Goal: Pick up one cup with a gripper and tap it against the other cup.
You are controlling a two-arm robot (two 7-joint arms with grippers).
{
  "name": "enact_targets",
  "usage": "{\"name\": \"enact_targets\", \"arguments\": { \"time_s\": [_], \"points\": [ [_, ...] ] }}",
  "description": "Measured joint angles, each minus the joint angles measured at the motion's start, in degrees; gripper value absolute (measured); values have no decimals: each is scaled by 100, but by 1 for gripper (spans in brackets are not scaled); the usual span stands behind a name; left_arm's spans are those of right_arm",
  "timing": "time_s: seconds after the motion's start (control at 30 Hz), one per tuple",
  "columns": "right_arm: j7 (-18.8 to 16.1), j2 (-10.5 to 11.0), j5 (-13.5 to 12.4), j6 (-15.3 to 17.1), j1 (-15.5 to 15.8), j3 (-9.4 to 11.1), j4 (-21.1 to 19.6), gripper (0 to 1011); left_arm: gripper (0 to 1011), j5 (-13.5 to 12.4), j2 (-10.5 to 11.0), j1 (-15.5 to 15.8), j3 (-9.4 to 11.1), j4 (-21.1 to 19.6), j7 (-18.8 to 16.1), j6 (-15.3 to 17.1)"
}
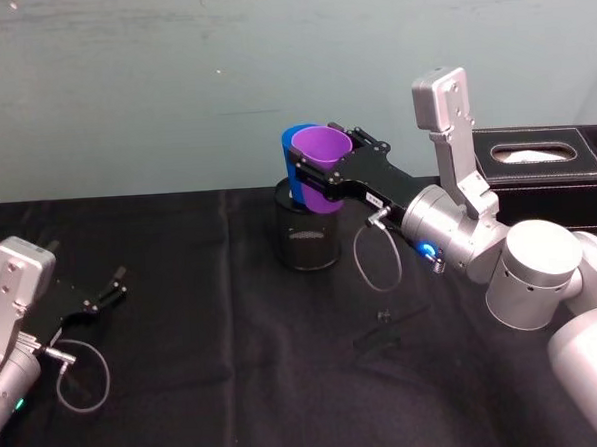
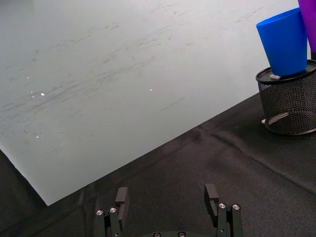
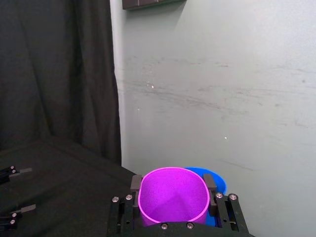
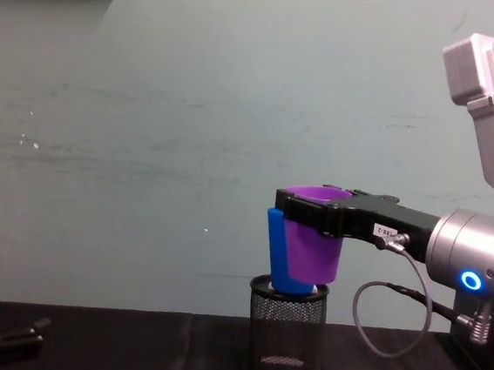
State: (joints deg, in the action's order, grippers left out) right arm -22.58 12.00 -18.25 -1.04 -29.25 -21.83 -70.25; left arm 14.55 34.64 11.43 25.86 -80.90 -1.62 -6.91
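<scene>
The right gripper [image 4: 319,214] has its jaws clamped on the upper wall of the purple cup [image 4: 310,254], holding it upright in the air just above the top of the black mesh pen holder [image 4: 285,337]. The blue cup [image 2: 284,42] stands on that holder's upturned bottom, and the purple cup's side sits against it. Their walls seem to touch, so the pick-up is done and the tap looks at or very near contact. Only drawing away would be left. The left gripper [image 1: 110,286] lies idle low over the table [image 1: 237,387] at the left, fingers spread, holding nothing
</scene>
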Motion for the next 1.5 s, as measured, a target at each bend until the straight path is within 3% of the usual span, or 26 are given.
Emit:
{"name": "enact_targets", "arguments": {
  "time_s": [1.5],
  "points": [
    [30,5,0,6,11,-5,-20,746,1000,0,0,0,0,0,0,0]
  ]
}}
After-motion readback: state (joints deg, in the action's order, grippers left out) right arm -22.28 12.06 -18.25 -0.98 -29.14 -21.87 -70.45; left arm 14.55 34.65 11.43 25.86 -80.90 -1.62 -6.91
